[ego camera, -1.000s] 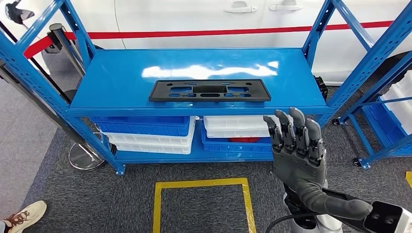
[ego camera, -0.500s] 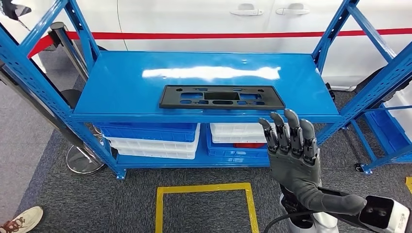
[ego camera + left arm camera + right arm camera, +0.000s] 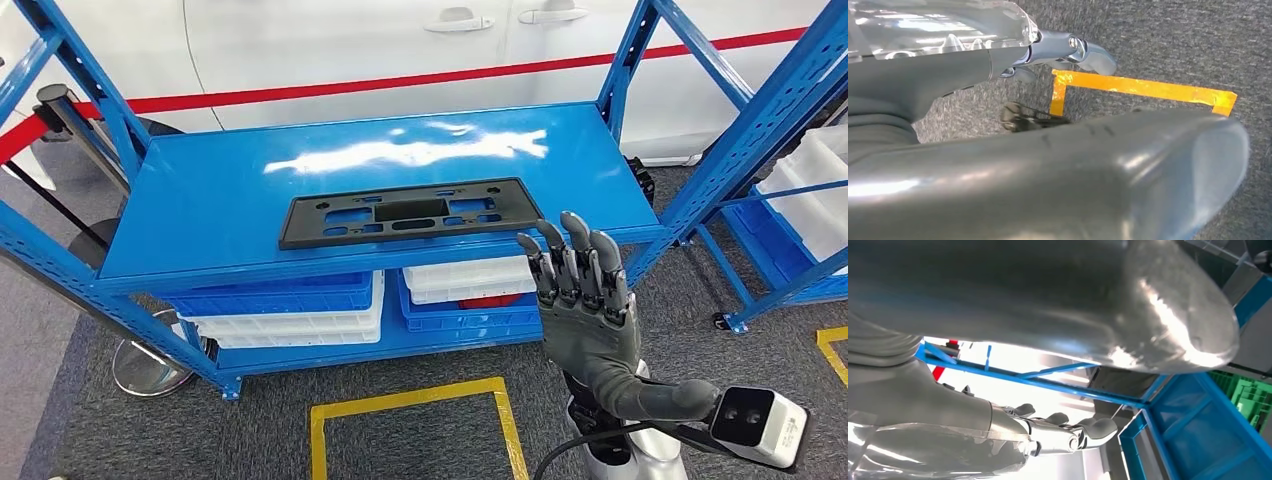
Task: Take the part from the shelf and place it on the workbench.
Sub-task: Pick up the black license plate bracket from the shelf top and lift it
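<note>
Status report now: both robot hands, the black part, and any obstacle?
Right robot hand raised, empty, fingers apart, short of the blue metal shelf. Left robot hand hangs over the floor, state unclear. Flat black plastic part untouched on the shelf. Nothing in the way.

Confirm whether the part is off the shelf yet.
Not yet. The black part lies flat on the blue shelf; the right robot hand is raised before it, holding nothing.

The right hand (image 3: 1048, 432) reaches out with its fingers (image 3: 1095, 429) stretched and nothing between them, the thick thumb (image 3: 1128, 305) looming large beside them. Past the fingertips run blue shelf beams (image 3: 1058, 382), with a green crate (image 3: 1250, 395) further off
</note>
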Robot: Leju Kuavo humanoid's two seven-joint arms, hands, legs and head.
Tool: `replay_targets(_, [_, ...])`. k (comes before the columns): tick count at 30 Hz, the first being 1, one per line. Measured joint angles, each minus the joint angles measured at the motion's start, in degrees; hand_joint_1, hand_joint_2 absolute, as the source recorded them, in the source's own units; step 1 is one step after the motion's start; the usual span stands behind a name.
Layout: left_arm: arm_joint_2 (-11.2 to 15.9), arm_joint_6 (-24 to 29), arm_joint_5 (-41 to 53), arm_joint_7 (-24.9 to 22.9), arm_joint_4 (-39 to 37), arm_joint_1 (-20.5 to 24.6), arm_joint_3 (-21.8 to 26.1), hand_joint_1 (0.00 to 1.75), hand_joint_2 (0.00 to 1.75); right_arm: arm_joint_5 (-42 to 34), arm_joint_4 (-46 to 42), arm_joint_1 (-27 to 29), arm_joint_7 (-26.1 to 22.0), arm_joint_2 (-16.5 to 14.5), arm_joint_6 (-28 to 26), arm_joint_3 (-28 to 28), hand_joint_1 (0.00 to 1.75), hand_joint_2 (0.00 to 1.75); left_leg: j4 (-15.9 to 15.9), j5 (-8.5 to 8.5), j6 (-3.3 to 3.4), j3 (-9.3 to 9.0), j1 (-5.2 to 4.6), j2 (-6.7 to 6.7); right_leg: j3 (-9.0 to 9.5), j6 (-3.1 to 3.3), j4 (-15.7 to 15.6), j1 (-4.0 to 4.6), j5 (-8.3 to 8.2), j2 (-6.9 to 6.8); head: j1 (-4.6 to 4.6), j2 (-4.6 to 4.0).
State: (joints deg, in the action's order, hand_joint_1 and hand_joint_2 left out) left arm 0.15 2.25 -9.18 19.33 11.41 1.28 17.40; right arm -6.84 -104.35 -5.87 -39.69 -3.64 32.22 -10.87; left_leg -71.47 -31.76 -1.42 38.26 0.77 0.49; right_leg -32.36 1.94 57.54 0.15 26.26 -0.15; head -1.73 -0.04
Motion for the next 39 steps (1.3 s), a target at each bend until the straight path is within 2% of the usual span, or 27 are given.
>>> replay_targets(1, [0.0, 0.0, 0.0, 0.0, 0.0, 0.0, 0.0, 0.00, 0.00, 0.1, 0.2, 0.0, 0.0, 0.0, -0.2, -0.2, 0.00, 0.00, 3.9, 2.66, -0.05, -1.30, 0.10, 0.00, 0.40, -0.21, 0.2, -0.08, 0.41, 0.18, 0.00, 0.00])
replay_targets(2, [0.1, 0.0, 0.0, 0.0, 0.0, 0.0, 0.1, 0.00, 0.00, 0.2, 0.4, 0.0, 0.0, 0.0, -0.4, -0.4, 0.00, 0.00, 7.6, 4.51, -0.04, -2.73, 0.08, -0.03, 0.69, -0.52, 0.5, -0.05, 0.86, 0.31, -0.02, 0.00])
replay_targets(3, [0.1, 0.0, 0.0, 0.0, 0.0, 0.0, 0.1, 0.00, 0.00, 0.2, 0.6, -0.1, 0.0, 0.0, -0.5, -0.6, 0.00, 0.00, 10.2, 5.50, 0.22, -3.85, 0.07, -0.09, 0.79, -0.83, 0.8, 0.00, 1.23, 0.41, -0.02, 0.00])
replay_targets(4, [0.1, 0.0, 0.1, 0.1, 0.0, 0.1, 0.1, 0.00, 0.00, 0.3, 0.8, -0.1, 0.0, 0.1, -0.7, -0.8, 0.00, 0.00, 11.7, 5.74, 0.55, -4.47, 0.02, -0.16, 0.78, -1.12, 1.0, 0.07, 1.50, 0.47, 0.01, 0.00])
replay_targets(8, [0.2, 0.0, 0.1, 0.2, 0.0, 0.2, 0.2, 0.00, 0.00, 0.5, 1.7, -0.2, 0.0, 0.3, -1.8, -2.0, 0.00, 0.00, 12.5, 5.33, 2.08, -4.97, 0.10, -0.21, 0.48, -2.11, 1.8, 0.07, 2.39, 0.47, 0.11, 0.00])
replay_targets(10, [0.2, 0.0, 0.1, 0.3, 0.0, 0.2, 0.3, 0.00, 0.00, 0.4, 2.2, -0.2, 0.0, 0.4, -2.2, -2.4, 0.00, 0.00, 12.7, 5.17, 2.64, -5.36, 0.31, -0.15, -1.82, -2.80, 6.6, -0.20, 4.85, 0.42, 0.28, 0.00])
replay_targets(12, [0.2, 0.0, 0.1, 0.3, 0.0, 0.2, 0.6, 0.00, 0.00, 0.4, 2.8, -0.1, 0.0, 0.6, -2.6, -2.8, 0.00, 0.00, 12.7, 4.85, 2.91, -5.58, 0.31, -0.14, -6.38, -3.33, 14.5, -0.51, 7.67, 0.39, 0.37, 0.00])
replay_targets(13, [0.2, 0.0, 0.1, 0.3, 0.0, 0.2, 0.7, 0.00, 0.00, 0.4, 3.2, -0.1, 0.0, 0.7, -2.8, -3.1, 0.00, 0.00, 12.7, 4.65, 2.92, -5.76, 0.31, -0.16, -8.19, -3.47, 17.0, -0.65, 7.93, 0.38, 0.37, 0.00])
replay_targets(14, [0.2, 0.0, 0.1, 0.2, 0.0, 0.2, 0.7, 0.00, 0.00, 0.5, 3.6, -0.1, 0.0, 0.8, -3.0, -3.4, 0.00, 0.00, 12.7, 4.39, 2.87, -6.06, 0.31, -0.20, -9.00, -3.50, 17.5, -0.75, 6.95, 0.36, 0.37, 0.00])
replay_targets(15, [0.2, 0.1, 0.1, 0.2, 0.0, 0.2, 0.8, 0.00, 0.00, 0.6, 3.8, -0.1, 0.0, 0.8, -3.2, -3.7, 0.00, 0.00, 12.7, 4.09, 2.76, -6.50, 0.31, -0.24, -8.56, -3.40, 15.5, -0.82, 4.87, 0.35, 0.37, 0.00])
replay_targets(16, [0.2, 0.2, 0.1, 0.1, 0.0, 0.1, 0.8, 0.00, 0.00, 0.7, 4.0, -0.1, 0.0, 0.9, -3.3, -3.9, 0.00, 0.00, 12.7, 3.75, 2.61, -7.01, 0.31, -0.29, -7.18, -3.19, 11.8, -0.85, 2.15, 0.33, 0.38, 0.00])
replay_targets(17, [0.2, 0.3, 0.1, 0.1, 0.0, 0.2, 0.9, 0.00, 0.00, 0.8, 4.2, -0.1, 0.0, 0.9, -3.4, -4.1, 0.00, 0.00, 12.8, 3.39, 2.39, -7.47, 0.26, -0.34, -5.50, -2.91, 8.0, -0.74, 0.11, 0.30, 0.37, 0.00])
replay_targets(18, [0.2, 0.3, 0.1, 0.0, 0.0, 0.2, 0.9, 0.00, 0.00, 0.8, 4.3, -0.1, 0.0, 0.9, -3.4, -4.3, 0.00, 0.00, 12.8, 3.08, 2.12, -7.81, 0.18, -0.38, -4.06, -2.62, 4.7, -0.56, -1.08, 0.25, 0.39, 0.00])
replay_targets(19, [0.2, 0.3, 0.1, 0.0, 0.0, 0.2, 1.0, 0.00, 0.00, 0.9, 4.4, -0.1, 0.0, 1.0, -3.4, -4.4, 0.00, 0.00, 12.9, 2.84, 1.82, -8.01, 0.12, -0.39, -3.21, -2.39, 2.7, -0.37, -1.43, 0.20, 0.39, 0.00])
replay_targets(21, [0.2, 0.3, 0.1, 0.0, 0.0, 0.3, 1.0, 0.00, 0.00, 0.9, 4.7, -0.1, 0.0, 1.1, -3.4, -4.7, 0.00, 0.00, 13.3, 2.54, 1.21, -8.27, 0.04, -0.28, -2.77, -1.98, 1.7, -0.11, -0.84, 0.22, 0.41, 0.00])
replay_targets(23, [0.2, 0.3, 0.0, -0.1, 0.0, 0.4, 1.1, 0.00, 0.00, 1.0, 4.9, -0.1, 0.0, 1.1, -3.6, -5.0, 0.00, 0.00, 13.0, 1.96, 0.67, -8.52, 0.05, -0.14, -2.11, -1.49, 1.0, -0.42, -0.68, 0.29, 0.40, 0.00])
replay_targets(24, [0.2, 0.3, 0.0, -0.1, 0.0, 0.4, 1.1, 0.00, 0.00, 1.2, 5.0, -0.1, 0.0, 1.2, -3.9, -5.2, 0.00, 0.00, 11.4, 1.13, 0.48, -7.97, 0.04, -0.14, -1.60, -1.15, 0.6, -0.57, -0.59, 0.27, 0.37, 0.00])
replay_targets(25, [0.2, 0.3, 0.1, -0.1, 0.0, 0.4, 1.1, 0.00, 0.00, 1.4, 5.2, -0.2, 0.0, 1.2, -4.3, -5.5, 0.00, 0.00, 8.7, -0.13, 0.34, -6.65, 0.05, -0.16, -1.08, -0.80, 0.3, -0.66, -0.43, 0.21, 0.35, 0.00])
replay_targets(27, [0.2, 0.3, 0.1, -0.1, 0.0, 0.3, 1.2, 0.00, 0.00, 1.9, 5.7, -0.2, 0.0, 1.3, -5.3, -6.2, 0.00, 0.00, 0.9, -2.92, 0.16, -2.22, 0.05, -0.17, -0.43, -0.24, 0.2, -0.41, 0.12, 0.16, 0.32, 0.00])
replay_targets(28, [0.2, 0.3, 0.2, -0.1, 0.0, 0.2, 1.2, 0.00, 0.00, 2.1, 6.1, -0.2, 0.0, 1.4, -5.9, -6.6, 0.00, 0.00, -2.0, -3.37, 0.09, -0.20, 0.06, -0.17, -0.10, -0.12, 0.2, -0.29, 0.44, 0.21, 0.33, 0.00])
replay_targets(29, [0.2, 0.3, 0.2, -0.1, 0.0, 0.1, 1.2, 0.00, 0.00, 2.4, 6.6, -0.2, 0.0, 1.5, -6.7, -7.0, 0.00, 0.00, -3.1, -2.66, 0.06, 1.00, 0.05, -0.17, 0.29, -0.08, 0.3, -0.22, 0.78, 0.29, 0.33, 0.00])
replay_targets(30, [0.2, 0.2, 0.3, -0.1, 0.0, 0.0, 1.3, 0.00, 0.00, 2.6, 7.2, -0.2, 0.1, 1.6, -7.4, -7.6, 0.00, 0.00, -1.8, -0.73, 0.09, 1.10, 0.05, -0.17, 0.80, -0.11, 0.3, -0.18, 1.20, 0.39, 0.32, 0.00])
replay_targets(32, [0.2, 0.1, 0.4, 0.0, 0.0, 0.0, 1.5, 0.00, 0.00, 2.9, 8.4, -0.2, 0.2, 1.9, -8.6, -8.7, 0.00, 0.00, 5.2, 4.31, 0.35, -1.20, 0.04, -0.18, 1.96, -0.35, 0.5, -0.17, 2.22, 0.53, 0.34, 0.00])
replay_targets(33, [0.2, 0.1, 0.5, 0.1, 0.0, 0.0, 1.6, 0.00, 0.00, 3.1, 9.0, -0.2, 0.3, 2.0, -8.9, -9.3, 0.00, 0.00, 8.6, 5.79, 0.54, -2.60, -0.05, -0.19, 2.34, -0.59, 0.7, -0.08, 2.74, 0.59, 0.33, 0.00])
replay_targets(34, [0.2, 0.1, 0.6, 0.1, 0.0, 0.0, 1.6, 0.00, 0.00, 3.3, 9.5, -0.2, 0.4, 2.1, -9.1, -9.8, 0.00, 0.00, 10.7, 6.35, 0.83, -3.49, -0.13, -0.23, 2.51, -0.87, 0.8, -0.02, 3.12, 0.59, 0.34, 0.00])
replay_targets(37, [0.2, -0.1, 0.7, 0.3, 0.0, 0.2, 1.8, 0.00, 0.00, 4.3, 11.1, -0.6, 0.8, 2.4, -9.4, -11.1, 0.00, 0.00, 12.0, 5.77, 1.70, -4.05, -0.25, -0.36, 2.50, -1.60, 0.8, 0.10, 3.64, 0.53, 0.41, 0.00])
replay_targets(39, [0.1, -0.1, 0.8, 0.3, 0.0, 0.1, 2.0, 0.00, 0.00, 5.3, 12.7, -1.4, 1.4, 2.5, -9.6, -12.1, 0.00, 0.87, 12.6, 5.64, 2.20, -4.60, 0.00, -0.31, 1.99, -2.22, 2.3, 0.02, 4.59, 0.46, 0.55, 0.00])
